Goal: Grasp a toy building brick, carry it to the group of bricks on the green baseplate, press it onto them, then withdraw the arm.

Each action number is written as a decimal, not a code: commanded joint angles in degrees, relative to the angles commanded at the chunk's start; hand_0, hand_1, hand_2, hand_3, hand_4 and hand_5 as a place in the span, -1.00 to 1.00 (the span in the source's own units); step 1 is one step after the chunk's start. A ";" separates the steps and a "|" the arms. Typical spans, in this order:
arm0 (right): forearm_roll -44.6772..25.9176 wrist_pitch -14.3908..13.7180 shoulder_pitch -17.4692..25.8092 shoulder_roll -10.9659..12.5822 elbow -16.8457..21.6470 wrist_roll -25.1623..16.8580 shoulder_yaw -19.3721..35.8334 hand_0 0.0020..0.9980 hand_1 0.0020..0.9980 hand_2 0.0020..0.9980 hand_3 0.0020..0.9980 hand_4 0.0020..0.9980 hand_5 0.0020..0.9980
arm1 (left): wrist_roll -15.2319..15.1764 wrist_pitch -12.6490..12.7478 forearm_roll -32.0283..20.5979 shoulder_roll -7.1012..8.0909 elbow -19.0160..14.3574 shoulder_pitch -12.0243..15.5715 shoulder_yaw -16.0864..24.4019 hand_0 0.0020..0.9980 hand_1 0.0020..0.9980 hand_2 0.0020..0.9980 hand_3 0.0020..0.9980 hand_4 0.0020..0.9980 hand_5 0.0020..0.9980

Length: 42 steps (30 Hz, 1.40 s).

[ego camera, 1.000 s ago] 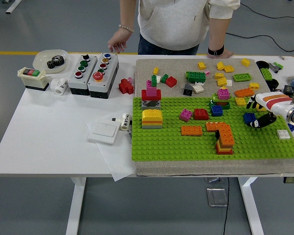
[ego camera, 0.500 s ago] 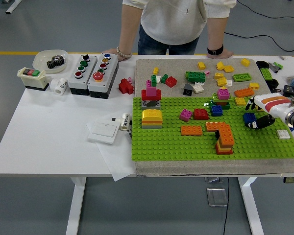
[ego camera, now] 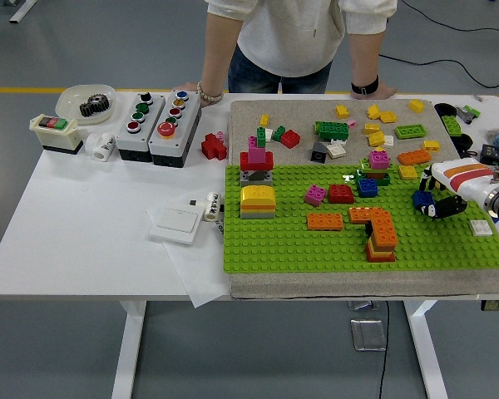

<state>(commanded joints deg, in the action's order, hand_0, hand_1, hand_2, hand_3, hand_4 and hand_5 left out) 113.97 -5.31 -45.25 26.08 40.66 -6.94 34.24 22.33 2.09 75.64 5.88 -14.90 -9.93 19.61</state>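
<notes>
The green baseplate (ego camera: pixel 299 245) lies on a grey mat and carries several brick groups: an orange and red stack (ego camera: pixel 380 237), a yellow stack (ego camera: pixel 257 200), and a red and pink tower (ego camera: pixel 256 160). A blue brick (ego camera: pixel 420 199) sits on the plate's right part. My right hand (ego camera: pixel 433 207) comes in from the right edge, its dark fingers curled against this blue brick. The brick looks low on the studs. My left arm is out of view.
Loose bricks (ego camera: pixel 374 133) lie on the grey mat (ego camera: pixel 249 112) behind the plate. Button boxes (ego camera: pixel 158 116), a white switch plate (ego camera: pixel 175 224) and a bowl with a gear (ego camera: pixel 87 101) stand on the left. A person at the far side rests both hands (ego camera: pixel 198 91) on the table.
My right hand's fingers have drawn in from a more spread pose and closed up against the blue brick. The brick has stayed in place. The person's hand settled on the table edge.
</notes>
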 joint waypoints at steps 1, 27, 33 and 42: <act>0.01 0.02 0.00 0.02 -0.01 -0.02 0.01 -0.34 -0.05 0.08 0.08 0.43 -0.22 | 0.00 0.01 0.00 0.00 0.00 -0.02 0.00 -0.14 -0.03 0.06 0.19 0.24 0.51; -0.90 0.65 0.13 0.23 -0.10 -1.00 0.22 -0.39 -0.08 0.05 0.06 0.40 -0.21 | 0.02 -0.03 0.18 -0.04 -0.05 -0.08 0.05 -0.14 -0.02 0.06 0.19 0.24 0.51; -1.85 0.76 0.19 0.24 0.29 -1.52 0.32 -0.37 -0.10 0.03 0.05 0.36 -0.17 | 0.02 -0.17 0.35 -0.06 -0.07 0.08 0.16 -0.14 -0.01 0.07 0.19 0.24 0.51; -2.28 0.78 0.27 0.39 0.68 -1.85 0.63 -0.37 -0.11 0.02 0.04 0.35 -0.15 | 0.09 -0.48 1.03 0.00 -0.05 0.30 0.53 -0.14 -0.01 0.07 0.19 0.24 0.51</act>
<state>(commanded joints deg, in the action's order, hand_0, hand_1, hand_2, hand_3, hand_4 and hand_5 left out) 111.69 -4.53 -44.98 26.48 41.35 -8.79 34.87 22.42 1.61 76.67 5.88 -14.95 -9.63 20.14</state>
